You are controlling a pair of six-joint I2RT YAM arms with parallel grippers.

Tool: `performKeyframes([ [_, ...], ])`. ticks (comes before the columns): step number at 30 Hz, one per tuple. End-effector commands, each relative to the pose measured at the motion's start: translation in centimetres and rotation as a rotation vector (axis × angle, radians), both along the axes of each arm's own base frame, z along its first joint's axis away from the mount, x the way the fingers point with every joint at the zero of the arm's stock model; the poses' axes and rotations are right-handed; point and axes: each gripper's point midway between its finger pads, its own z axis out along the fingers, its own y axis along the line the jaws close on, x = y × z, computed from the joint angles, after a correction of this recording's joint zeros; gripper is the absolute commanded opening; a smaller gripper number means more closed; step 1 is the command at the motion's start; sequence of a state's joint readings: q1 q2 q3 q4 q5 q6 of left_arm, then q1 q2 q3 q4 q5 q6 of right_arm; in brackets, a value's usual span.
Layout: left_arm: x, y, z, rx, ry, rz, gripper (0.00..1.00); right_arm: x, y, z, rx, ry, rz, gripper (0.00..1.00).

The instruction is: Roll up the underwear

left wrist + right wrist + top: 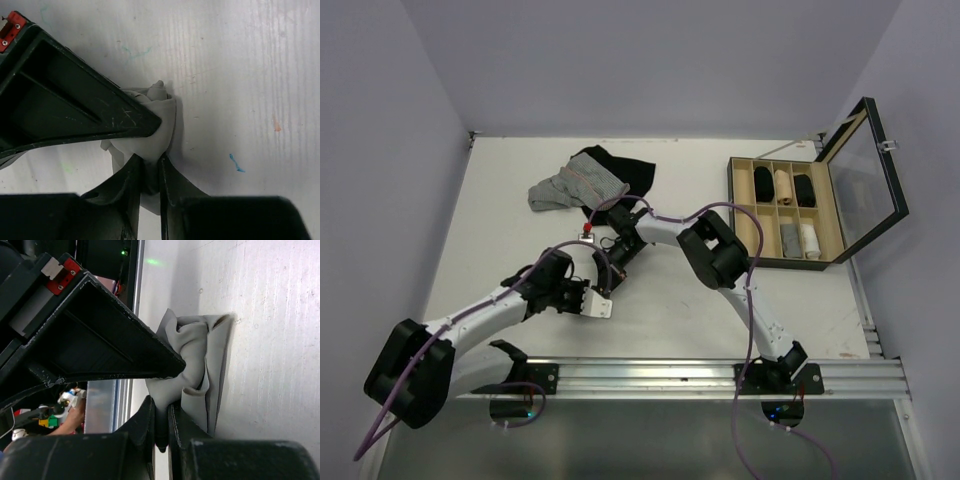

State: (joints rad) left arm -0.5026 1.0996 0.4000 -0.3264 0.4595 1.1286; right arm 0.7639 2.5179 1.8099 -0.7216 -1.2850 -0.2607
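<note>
Though the arms (710, 250) hide it from above, we see the underwear (200, 355) bunched on the table (240, 75), left gripper (155, 145) and right gripper (172, 389) each clamped on it, folds partly hidden.

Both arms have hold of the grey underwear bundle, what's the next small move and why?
Probably a small wrist roll of the left end effector to wrap the loose fold tighter round the bundle, with the right end effector as anchor. Both pinch the underwear, which lies bunched on the table, a fold sticking out, not yet a tight roll.
</note>
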Motion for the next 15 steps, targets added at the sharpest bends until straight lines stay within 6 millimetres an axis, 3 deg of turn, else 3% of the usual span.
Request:
performKeyframes([
  [1, -1.2, 0.8, -1.9, 0.08, 0.109, 0.032, 0.16, 0.3, -4.4, -9.4, -0.248, -0.103, -0.004, 0.04],
  [3, -1.4, 0.7, -1.9, 0.1, 0.151, 0.032, 0.05, 1.0, -4.6, -8.8, -0.251, -0.13, -0.014, 0.21],
  [4, -2.3, 1.2, -2.5, 0.128, 0.208, 0.031, 0.02, 2.3, -4.8, -7.6, -0.241, -0.164, -0.039, 0.3],
  [6, -3.0, 1.0, -2.4, 0.13, 0.252, 0.016, 0.0, 3.9, -5.2, -6.0, -0.227, -0.197, -0.076, 0.38],
  [7, -3.8, 1.4, -2.7, 0.149, 0.291, 0.014, 0.0, 5.9, -5.7, -4.0, -0.213, -0.254, -0.115, 0.42],
  [9, -4.2, 1.4, -2.6, 0.158, 0.326, 0.004, 0.0, 7.6, -6.4, -1.6, -0.19, -0.317, -0.153, 0.47],
  [10, -4.7, 1.7, -3.0, 0.182, 0.372, 0.008, 0.0, 9.2, -7.3, 0.7, -0.175, -0.369, -0.198, 0.48],
  [13, -5.1, 1.5, -3.1, 0.202, 0.455, 0.013, 0.0, 12.1, -9.3, 4.1, -0.172, -0.482, -0.284, 0.48],
  [14, -5.1, 1.4, -3.1, 0.202, 0.475, 0.015, 0.0, 12.7, -10.3, 6.6, -0.17, -0.56, -0.319, 0.47],
  [15, -4.5, 0.8, -2.6, 0.19, 0.483, 0.012, 0.0, 13.4, -10.7, 7.8, -0.159, -0.619, -0.346, 0.47],
])
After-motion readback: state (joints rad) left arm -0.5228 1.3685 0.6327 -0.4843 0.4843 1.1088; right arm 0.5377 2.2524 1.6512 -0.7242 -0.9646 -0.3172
